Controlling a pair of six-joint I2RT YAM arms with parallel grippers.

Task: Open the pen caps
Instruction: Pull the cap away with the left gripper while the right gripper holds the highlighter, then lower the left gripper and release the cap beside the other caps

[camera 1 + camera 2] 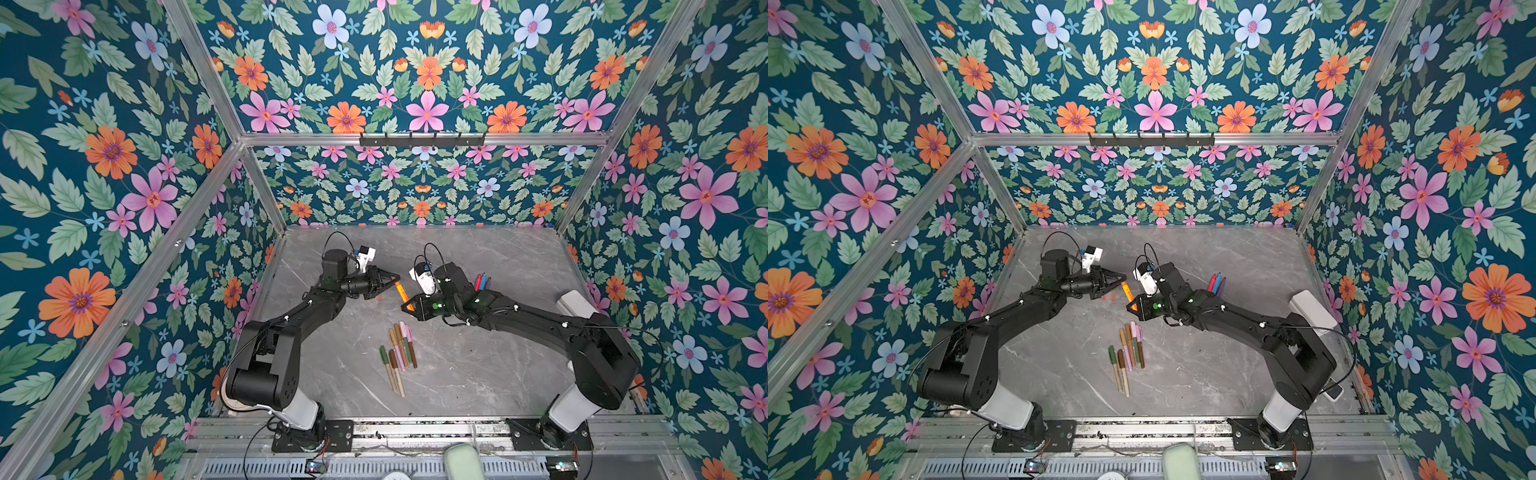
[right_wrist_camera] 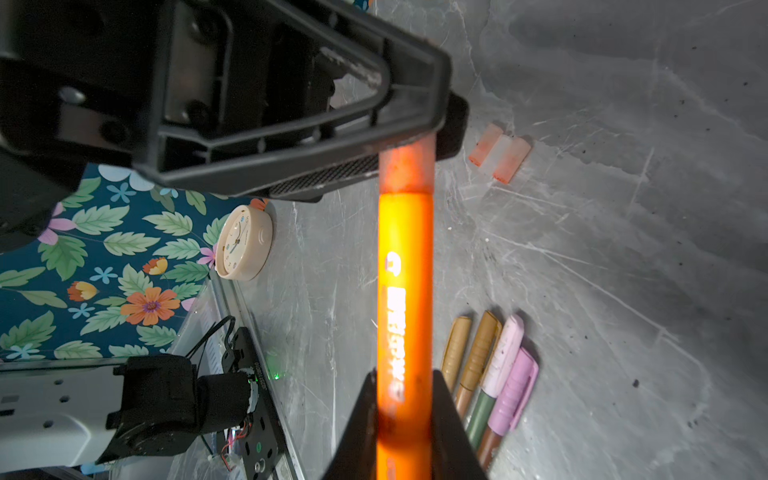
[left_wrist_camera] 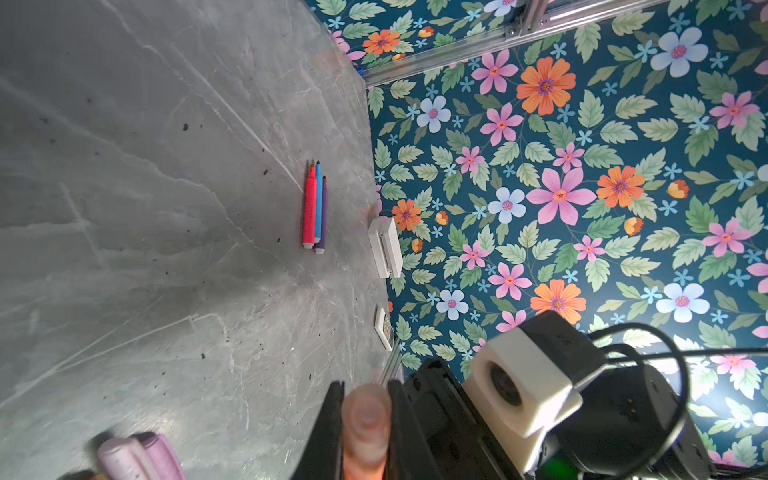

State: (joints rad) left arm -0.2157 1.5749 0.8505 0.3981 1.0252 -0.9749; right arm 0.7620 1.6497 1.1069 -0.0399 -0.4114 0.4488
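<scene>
Orange pen (image 2: pixel 405 291), slim with white lettering on its barrel, hangs above the middle of the table (image 1: pixel 478 365), spanning both claws. Its cap (image 3: pixel 368 419), a pale, see-through orange stub, sits on the pen's end. The left claw (image 1: pixel 395 277) is clamped on that cap, and the right claw (image 1: pixel 405 308) is clamped on the barrel. Three loose caps (image 2: pixel 500 153), pale orange-red and whitish, lie touching side by side near the left claw. Three bright pens (image 3: pixel 314 208), red, blue and purple, lie together uncapped by the right arm. Six muted pens (image 1: pixel 397 353), olive, brown, tan and pink, lie capped in a cluster nearer the arm bases.
</scene>
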